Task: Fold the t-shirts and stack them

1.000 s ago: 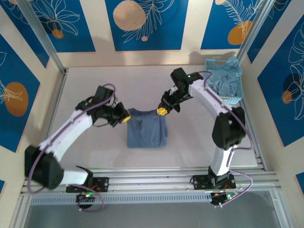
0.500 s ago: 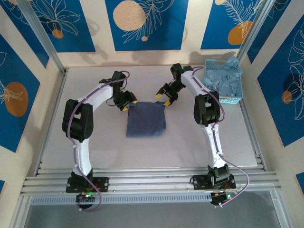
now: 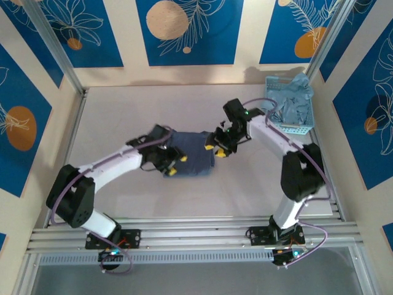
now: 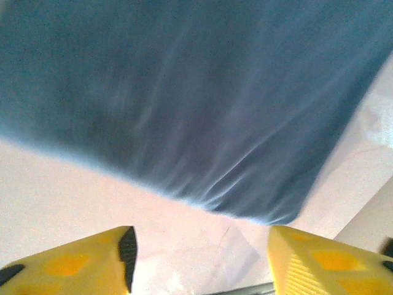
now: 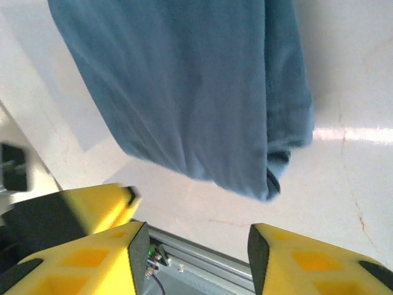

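A dark slate-blue t-shirt (image 3: 191, 150) lies folded into a compact rectangle at the middle of the table. My left gripper (image 3: 177, 165) sits at its near left corner, open, over the cloth's edge. In the left wrist view the shirt (image 4: 184, 104) spreads ahead of the gripper (image 4: 199, 258), with bare table between the yellow fingers. My right gripper (image 3: 214, 150) is at the shirt's right edge, open. In the right wrist view the shirt (image 5: 190, 92) lies beyond the empty gripper (image 5: 196, 258). Paler blue-grey shirts (image 3: 293, 98) are heaped in the basket.
The light blue perforated basket (image 3: 299, 129) stands at the far right of the table, against the metal frame post. An aluminium rail (image 3: 196, 230) runs along the near edge. Bare table surrounds the folded shirt on the left and front.
Both grippers have come back from the shirt's far corners toward its nearer part. The left arm has swung down and lies low across the table. The shirt stays where it lay.
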